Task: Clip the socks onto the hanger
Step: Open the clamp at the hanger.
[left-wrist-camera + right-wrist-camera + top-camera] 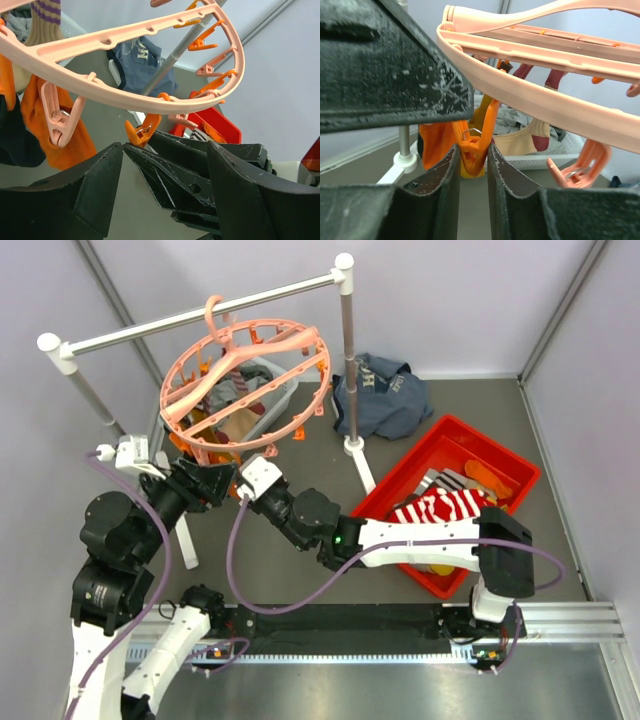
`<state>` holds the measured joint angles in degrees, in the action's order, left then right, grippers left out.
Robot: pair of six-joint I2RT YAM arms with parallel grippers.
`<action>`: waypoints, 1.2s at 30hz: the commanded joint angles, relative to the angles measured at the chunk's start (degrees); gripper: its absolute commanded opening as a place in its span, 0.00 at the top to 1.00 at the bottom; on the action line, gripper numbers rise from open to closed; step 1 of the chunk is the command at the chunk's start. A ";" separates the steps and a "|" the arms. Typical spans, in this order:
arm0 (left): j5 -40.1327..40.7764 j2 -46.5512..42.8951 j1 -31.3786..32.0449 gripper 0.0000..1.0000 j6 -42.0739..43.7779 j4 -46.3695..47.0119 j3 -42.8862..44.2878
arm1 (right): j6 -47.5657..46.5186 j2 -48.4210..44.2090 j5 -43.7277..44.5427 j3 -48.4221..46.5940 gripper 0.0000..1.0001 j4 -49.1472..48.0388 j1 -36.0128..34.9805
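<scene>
The salmon-pink ring hanger hangs by its hook from the rail. Under its near rim, my right gripper is shut on an orange clip peg. My left gripper stands open just left of it, its jaws wide either side of the right gripper's black finger and holding nothing. An orange sock hangs clipped on the hanger beside them, also visible behind the peg. Red-and-white striped socks lie in the red tray. In the top view both grippers meet below the ring.
The white-and-grey rail stand spans the back, one post standing right of the hanger. A white basket of clothes sits under the ring. A navy garment lies at the back. The red tray is at the right.
</scene>
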<state>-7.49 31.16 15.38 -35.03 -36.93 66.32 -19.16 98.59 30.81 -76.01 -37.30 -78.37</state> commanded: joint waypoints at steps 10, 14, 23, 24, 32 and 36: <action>3.18 3.29 0.09 0.30 2.42 -2.53 1.26 | -4.83 3.01 2.32 -3.80 1.00 -1.99 -2.05; 2.91 4.79 0.09 0.31 2.16 -1.75 1.09 | -6.85 3.37 2.59 -3.89 1.00 -2.51 -2.58; 3.53 5.58 0.09 0.37 1.45 0.71 0.74 | -11.25 4.86 4.35 -4.59 1.00 -4.45 -3.72; 3.70 5.58 0.09 0.37 1.45 0.72 0.74 | -11.77 5.04 4.78 -4.76 1.00 -4.62 -3.90; 6.34 5.76 0.09 0.42 1.10 1.86 -0.05 | -17.14 7.67 6.98 -5.82 1.00 -6.64 -4.95; 6.25 6.02 0.09 0.50 0.75 2.03 -0.41 | -17.76 8.20 7.60 -6.17 1.00 -6.73 -5.13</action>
<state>-2.37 36.56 15.38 -33.54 -39.48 66.13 -34.76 105.41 37.98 -79.79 -43.72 -81.76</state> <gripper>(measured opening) 0.539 0.231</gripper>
